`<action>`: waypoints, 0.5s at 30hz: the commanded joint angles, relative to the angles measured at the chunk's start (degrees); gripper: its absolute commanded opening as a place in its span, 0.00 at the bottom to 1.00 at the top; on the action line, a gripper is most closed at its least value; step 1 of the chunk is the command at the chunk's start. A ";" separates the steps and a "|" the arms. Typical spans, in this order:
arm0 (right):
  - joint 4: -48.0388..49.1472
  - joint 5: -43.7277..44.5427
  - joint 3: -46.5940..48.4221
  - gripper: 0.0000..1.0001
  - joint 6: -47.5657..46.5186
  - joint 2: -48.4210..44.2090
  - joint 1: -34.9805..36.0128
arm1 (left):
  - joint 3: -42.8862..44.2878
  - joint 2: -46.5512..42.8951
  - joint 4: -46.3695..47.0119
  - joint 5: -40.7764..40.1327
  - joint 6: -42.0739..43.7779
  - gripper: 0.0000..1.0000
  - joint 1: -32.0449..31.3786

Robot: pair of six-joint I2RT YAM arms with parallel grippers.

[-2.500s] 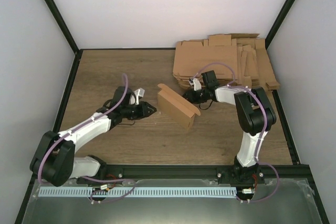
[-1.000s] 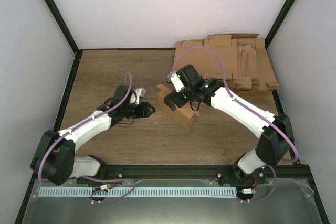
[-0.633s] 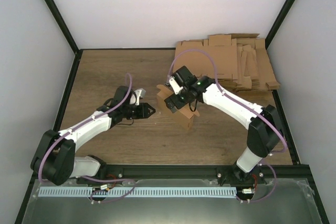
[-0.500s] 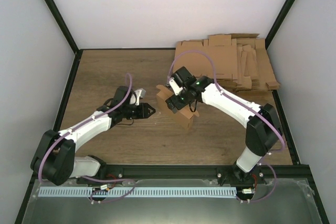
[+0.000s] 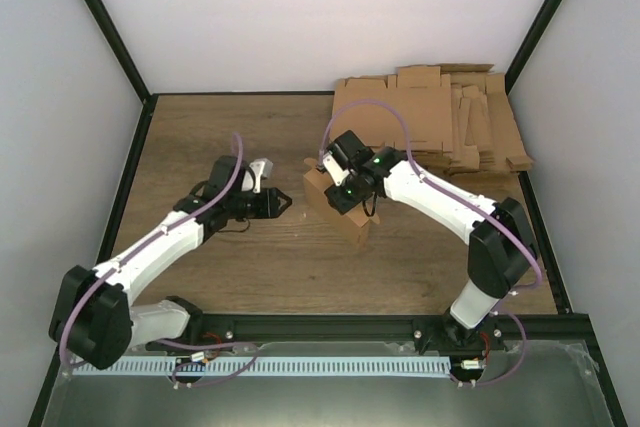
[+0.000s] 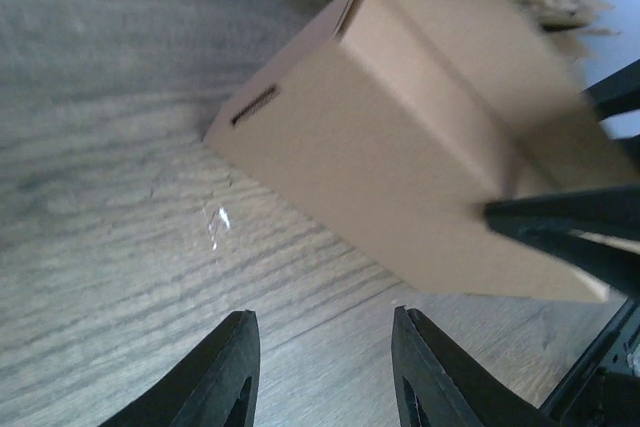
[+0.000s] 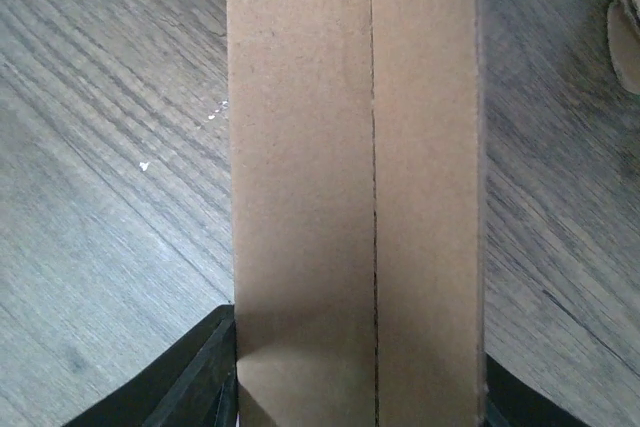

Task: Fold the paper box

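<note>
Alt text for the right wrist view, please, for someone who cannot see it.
A plain brown cardboard box fills the middle of the frame, a seam running down its face, clamped at the bottom between the right gripper's black fingers. Grey-brown wood-grain table lies behind it.

No legible text, label, brand mark, number or sign was recorded in any of the three views. The faces of the paper box point(image 5: 351, 226) were noted as plain brown cardboard, unprinted.
</note>
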 commanded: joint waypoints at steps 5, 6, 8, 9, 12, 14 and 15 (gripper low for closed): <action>-1.12 -3.82 2.22 0.43 -2.86 -3.00 0.32 | 11.64 -7.03 -12.44 -9.96 3.71 0.42 2.74; -1.15 -4.33 2.47 0.42 -3.38 -3.15 0.32 | 12.92 -7.77 -13.60 -11.14 4.37 0.43 3.48; -1.41 -5.08 3.34 0.42 -4.63 -2.88 0.32 | 15.11 -9.05 -15.38 -13.72 5.90 0.47 4.73; -1.76 -5.99 4.10 0.42 -6.04 -2.58 0.33 | 16.04 -9.47 -16.08 -15.09 6.50 0.49 5.12; -2.47 -8.91 6.02 0.40 -9.17 -1.50 1.51 | 18.22 -9.09 -17.38 -17.19 7.65 0.52 6.12; -2.12 -9.10 6.87 0.34 -10.95 -1.02 2.68 | 19.39 -8.36 -18.04 -17.02 7.82 0.52 6.52; -1.60 -8.96 6.93 0.34 -11.78 -0.97 3.21 | 19.92 -8.08 -18.18 -16.92 7.82 0.52 6.59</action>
